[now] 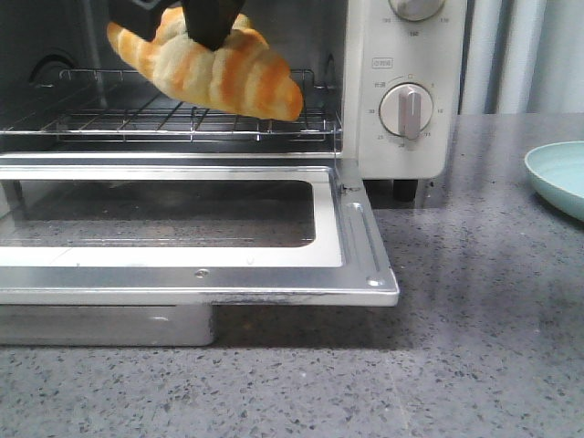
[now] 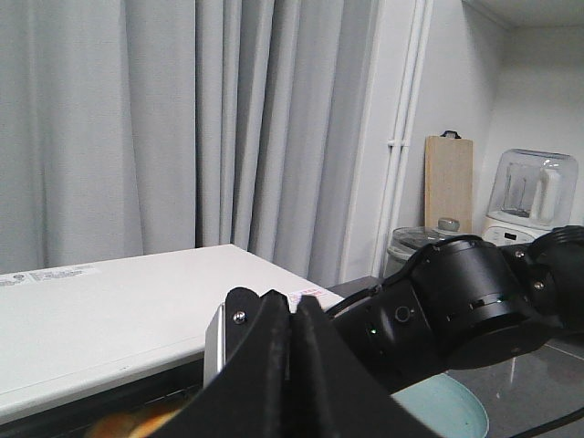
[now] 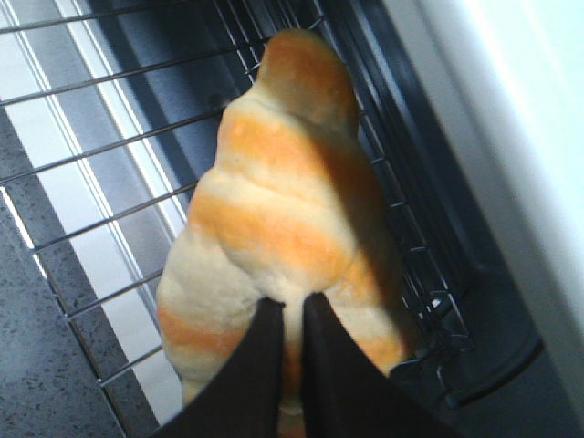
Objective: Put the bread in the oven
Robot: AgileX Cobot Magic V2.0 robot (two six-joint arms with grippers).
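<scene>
Wire rack [image 1: 182,119] under gripped bread [image 1: 219,68] (airborne) — door [image 1: 192,274] down | plate [image 1: 558,178] aside

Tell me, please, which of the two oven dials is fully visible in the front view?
The lower dial on the oven, with its upright handle. The upper dial is cut off by the picture's top edge.

Around the round beige dial [image 1: 405,110] on the cream-white toaster oven [image 1: 401,146] you see tiny numerals, too small to read; its top label [image 2: 55,274] is illegible too.
</scene>
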